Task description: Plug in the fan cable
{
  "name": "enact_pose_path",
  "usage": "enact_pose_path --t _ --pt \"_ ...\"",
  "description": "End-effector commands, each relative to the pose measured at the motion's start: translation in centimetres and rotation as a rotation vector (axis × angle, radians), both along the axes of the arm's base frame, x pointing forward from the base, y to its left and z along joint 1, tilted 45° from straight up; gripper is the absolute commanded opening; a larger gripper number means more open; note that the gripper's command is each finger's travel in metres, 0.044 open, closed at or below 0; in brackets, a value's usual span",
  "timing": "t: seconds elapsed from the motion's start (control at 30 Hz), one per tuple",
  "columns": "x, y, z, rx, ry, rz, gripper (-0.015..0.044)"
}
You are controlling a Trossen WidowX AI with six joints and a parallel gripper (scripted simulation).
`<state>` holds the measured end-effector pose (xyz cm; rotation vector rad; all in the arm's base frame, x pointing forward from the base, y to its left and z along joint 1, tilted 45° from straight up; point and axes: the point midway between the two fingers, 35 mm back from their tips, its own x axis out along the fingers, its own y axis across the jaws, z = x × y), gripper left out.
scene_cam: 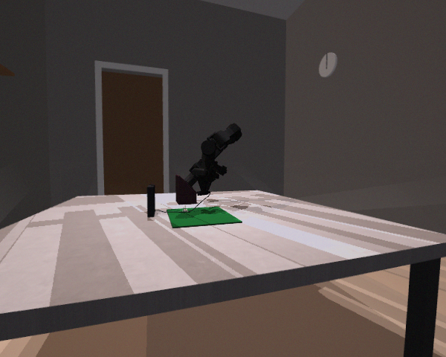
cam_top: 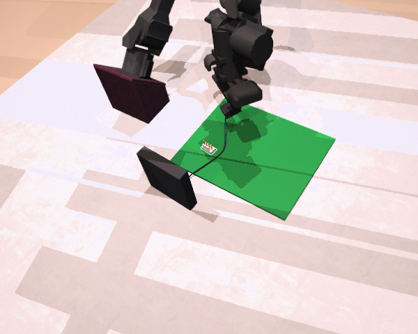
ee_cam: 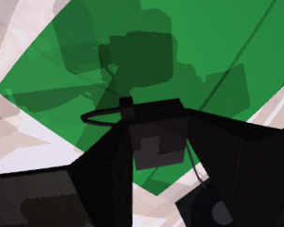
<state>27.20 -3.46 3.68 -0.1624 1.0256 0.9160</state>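
Observation:
My gripper [cam_top: 230, 106] [scene_cam: 204, 193] [ee_cam: 154, 120] is shut on the black plug [cam_top: 228, 110] [ee_cam: 159, 144], above the rear part of the green board [cam_top: 281, 194] [scene_cam: 207, 221] [ee_cam: 218, 38]. The plug is in the air, clear of the header. The white four-pin header [cam_top: 208, 147] [scene_cam: 185, 210] stands near the board's left edge, its pins bare and upright; it is hidden in the wrist view. The thin black cable [cam_top: 225, 136] [scene_cam: 201, 203] [ee_cam: 97, 113] hangs from the plug, passes close beside the header and runs to the black fan [cam_top: 166, 179] [scene_cam: 150, 200] [ee_cam: 194, 208], which stands upright beside the board.
A dark maroon angular block [cam_top: 129, 93] [scene_cam: 185, 193] hangs on a black jointed arm, left of my gripper and behind the fan in the top view. The table's dark front edge [scene_cam: 215, 288] shows in the exterior view.

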Motion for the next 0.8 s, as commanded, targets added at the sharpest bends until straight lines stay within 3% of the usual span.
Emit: enact_pose_path --t 0.0,0.77 --pt "0.4 -0.3 -0.1 0.032 0.065 -0.088 0.0000" --pt "1.5 -1.8 -1.2 0.222 0.565 -0.676 0.0000"
